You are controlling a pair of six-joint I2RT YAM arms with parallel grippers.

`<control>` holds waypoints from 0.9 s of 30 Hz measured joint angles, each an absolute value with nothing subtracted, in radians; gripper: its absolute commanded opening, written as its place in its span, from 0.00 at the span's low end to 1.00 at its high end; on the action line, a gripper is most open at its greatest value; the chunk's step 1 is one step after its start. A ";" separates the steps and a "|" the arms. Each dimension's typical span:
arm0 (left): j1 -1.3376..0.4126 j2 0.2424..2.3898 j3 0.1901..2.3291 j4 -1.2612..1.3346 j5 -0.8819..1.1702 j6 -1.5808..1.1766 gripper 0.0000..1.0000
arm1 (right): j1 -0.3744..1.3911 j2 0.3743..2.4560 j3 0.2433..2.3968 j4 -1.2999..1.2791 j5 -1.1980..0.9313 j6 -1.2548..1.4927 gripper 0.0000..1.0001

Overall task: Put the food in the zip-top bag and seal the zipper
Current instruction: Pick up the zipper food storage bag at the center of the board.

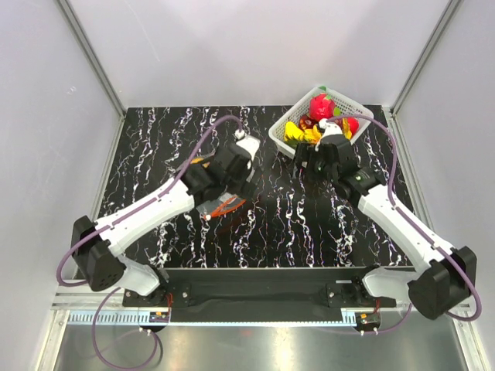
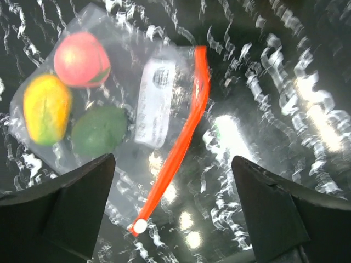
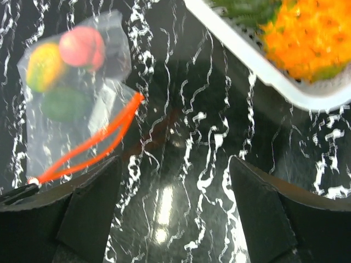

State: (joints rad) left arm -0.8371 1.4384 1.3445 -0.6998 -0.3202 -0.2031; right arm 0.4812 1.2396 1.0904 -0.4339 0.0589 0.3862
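My left gripper (image 2: 173, 164) and right gripper (image 3: 175, 164) gape wide, empty; zip-top bag (image 2: 159, 104) at ten o'clock holds three toy fruits (image 2: 81, 59), zipper (image 2: 184, 142) seemingly unsealed

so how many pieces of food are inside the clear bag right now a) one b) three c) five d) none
b: the left wrist view shows a pink-red piece, a yellow-orange piece and a green piece inside the bag.
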 measured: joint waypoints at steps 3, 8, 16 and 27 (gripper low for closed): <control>-0.863 1.413 1.249 -0.681 -0.385 -0.173 0.95 | 0.478 1.185 1.050 -0.441 0.059 0.387 0.87; -0.863 1.423 1.194 -0.654 -0.466 -0.131 0.92 | 0.472 1.039 1.019 -0.459 0.067 0.389 0.88; -0.886 1.491 1.163 -0.579 -0.488 -0.076 0.92 | 0.464 0.928 1.021 -0.506 0.115 0.380 0.89; -0.910 1.588 1.151 -0.522 -0.540 -0.034 0.87 | 0.463 0.913 1.020 -0.522 0.115 0.381 0.89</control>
